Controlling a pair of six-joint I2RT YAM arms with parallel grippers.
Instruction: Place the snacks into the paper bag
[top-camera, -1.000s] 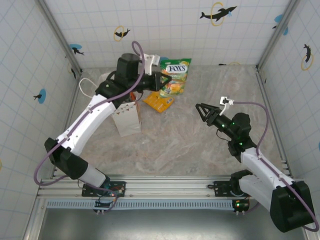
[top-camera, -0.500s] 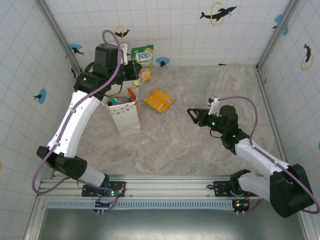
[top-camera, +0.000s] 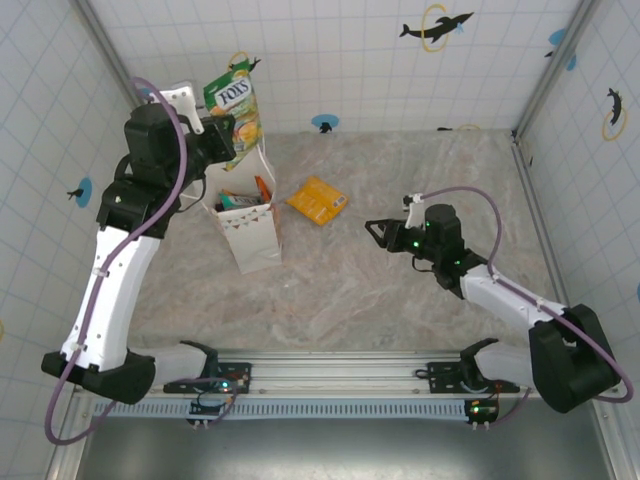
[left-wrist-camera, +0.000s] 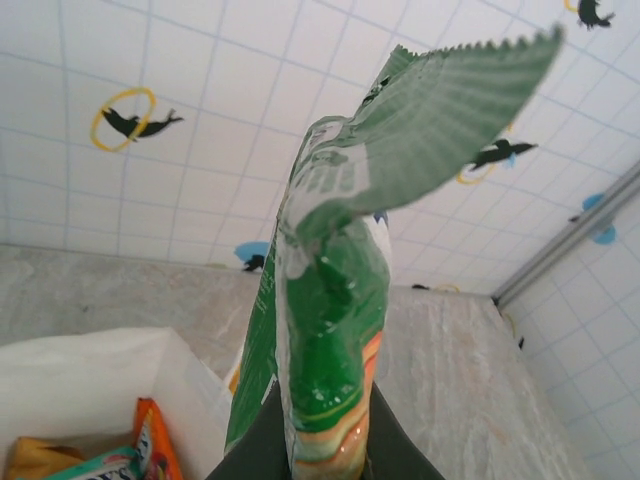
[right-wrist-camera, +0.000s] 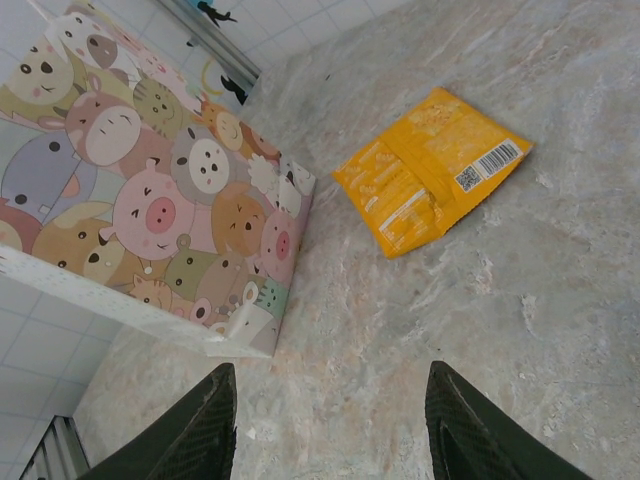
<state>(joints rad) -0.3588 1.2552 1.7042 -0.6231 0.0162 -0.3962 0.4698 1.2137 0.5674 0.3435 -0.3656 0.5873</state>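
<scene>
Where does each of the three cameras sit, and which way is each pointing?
Top external: above and behind the bases, looking down on the marbled table, both arms, and the left gripper holding up a tall green glossy snack packet.
Left wrist: on the raised left arm, facing the tiled back wall past that clamped packet; its dark fingers show at the bottom.
Right wrist: looks down past the open right gripper at a flat orange-yellow packet.
Shared: all three see the white paper bag.

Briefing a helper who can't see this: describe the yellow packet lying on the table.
Find the white paper bag standing at the table's left. Right of it, not touching, the orange-yellow packet lies flat on the marble. The other snacks are inside the bag or, the green packet, up in the left gripper.
</scene>
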